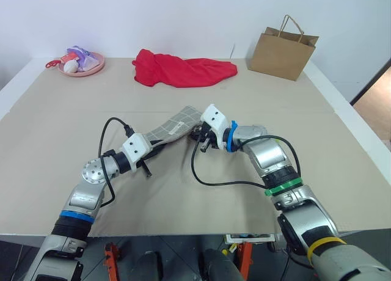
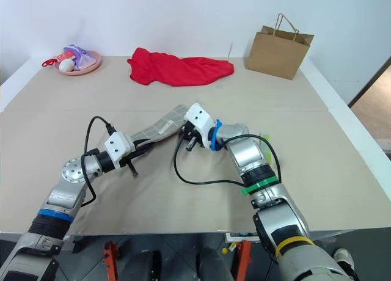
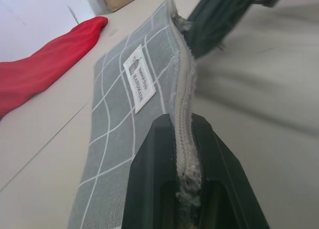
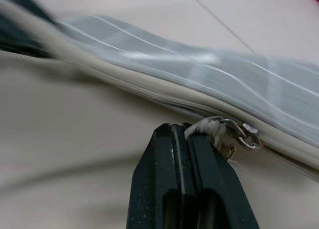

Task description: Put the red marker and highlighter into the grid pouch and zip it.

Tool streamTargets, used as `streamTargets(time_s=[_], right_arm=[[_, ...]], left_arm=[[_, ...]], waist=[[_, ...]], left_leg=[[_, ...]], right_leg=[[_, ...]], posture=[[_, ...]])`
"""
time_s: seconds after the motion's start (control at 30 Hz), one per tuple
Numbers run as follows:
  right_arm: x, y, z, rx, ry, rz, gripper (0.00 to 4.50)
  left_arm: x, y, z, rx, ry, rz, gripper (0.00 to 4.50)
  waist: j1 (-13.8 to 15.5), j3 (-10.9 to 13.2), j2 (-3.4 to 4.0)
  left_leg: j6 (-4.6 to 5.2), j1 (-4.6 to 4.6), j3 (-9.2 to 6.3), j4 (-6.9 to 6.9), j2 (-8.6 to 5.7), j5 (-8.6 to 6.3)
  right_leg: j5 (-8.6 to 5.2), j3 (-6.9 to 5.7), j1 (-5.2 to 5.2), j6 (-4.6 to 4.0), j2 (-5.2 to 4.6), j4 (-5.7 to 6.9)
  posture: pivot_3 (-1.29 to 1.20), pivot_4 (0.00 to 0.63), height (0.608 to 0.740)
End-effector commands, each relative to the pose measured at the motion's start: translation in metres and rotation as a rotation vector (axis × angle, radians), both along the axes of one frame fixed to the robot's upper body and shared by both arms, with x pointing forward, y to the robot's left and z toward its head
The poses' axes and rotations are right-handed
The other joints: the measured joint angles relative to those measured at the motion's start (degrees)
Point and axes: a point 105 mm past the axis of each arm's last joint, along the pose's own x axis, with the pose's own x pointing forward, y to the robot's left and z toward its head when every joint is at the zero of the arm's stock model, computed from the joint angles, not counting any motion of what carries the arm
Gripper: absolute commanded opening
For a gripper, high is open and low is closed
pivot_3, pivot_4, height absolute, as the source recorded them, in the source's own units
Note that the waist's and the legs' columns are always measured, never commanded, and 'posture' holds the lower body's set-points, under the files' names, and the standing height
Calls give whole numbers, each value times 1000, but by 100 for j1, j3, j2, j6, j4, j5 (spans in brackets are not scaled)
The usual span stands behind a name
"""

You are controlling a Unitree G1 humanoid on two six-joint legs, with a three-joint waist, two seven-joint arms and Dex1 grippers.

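Grid pouch [image 1: 177, 127] mid-frame, raised off the counter [image 1: 73, 146]. Left pincer [image 3: 183, 159] clamps its zipper edge; right pincer [image 4: 182, 134] closed on cord pull [image 4: 207, 127]. Red cloth [image 1: 183, 68] upper centre.

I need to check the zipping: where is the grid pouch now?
In the left eye view the grid pouch is near the table's middle, gripped between the left gripper and the right gripper, below the red cloth.

Probably a lab: bare table [image 1: 342, 140], white walls [image 1: 183, 12]
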Motion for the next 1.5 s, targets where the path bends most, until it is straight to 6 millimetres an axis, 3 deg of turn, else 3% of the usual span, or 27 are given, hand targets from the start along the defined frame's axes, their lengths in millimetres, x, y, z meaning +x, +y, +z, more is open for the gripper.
streamTargets(time_s=[0.03,0.17,0.3,0.4,0.53,0.77,1.13,1.5], right_arm=[[-25,20,28,90,-19,158,25],[-40,28,33,125,6,227,25],[-42,30,18,73,27,227,25],[-30,21,8,27,14,161,25],[2,-2,13,1,-43,-12,25],[14,-19,24,20,-76,-70,25],[-29,22,-6,-2,16,116,25],[-35,38,7,50,14,155,25]], left_arm=[[-2,-2,15,-22,-51,-12,0],[-3,-3,14,-26,-49,-16,0],[-3,-6,15,-31,-49,-21,0],[-4,-6,15,-34,-50,-21,0],[-5,-6,15,-37,-47,-22,0],[-7,-9,15,-43,-40,-30,0],[-8,-10,16,-48,-37,-31,0],[-8,-11,16,-52,-33,-29,0]], waist=[[1,0,0],[0,0,0],[3,0,0],[3,0,0],[3,0,0],[-5,0,0],[0,0,0],[3,0,0]], left_leg=[[0,-1,-2,0,0,0],[0,0,-2,1,0,0],[0,1,-3,1,0,0],[0,0,-2,2,-1,0],[0,0,2,3,-3,0],[-1,-1,2,0,-3,0],[-1,-1,0,1,-2,0],[-1,-1,-2,3,-2,0]], right_leg=[[0,-1,0,0,0,0],[0,-3,0,-1,-1,0],[1,-8,1,-1,1,0],[1,-8,1,-2,0,0],[1,-6,0,-2,-6,0],[1,-5,-2,-2,-4,0],[1,-4,-2,-2,-2,0],[1,-8,-1,-1,-3,0]], posture=[[0,150,740],[0,150,740],[0,150,740],[0,150,740],[0,150,740],[0,150,740],[0,150,740],[0,150,740]])
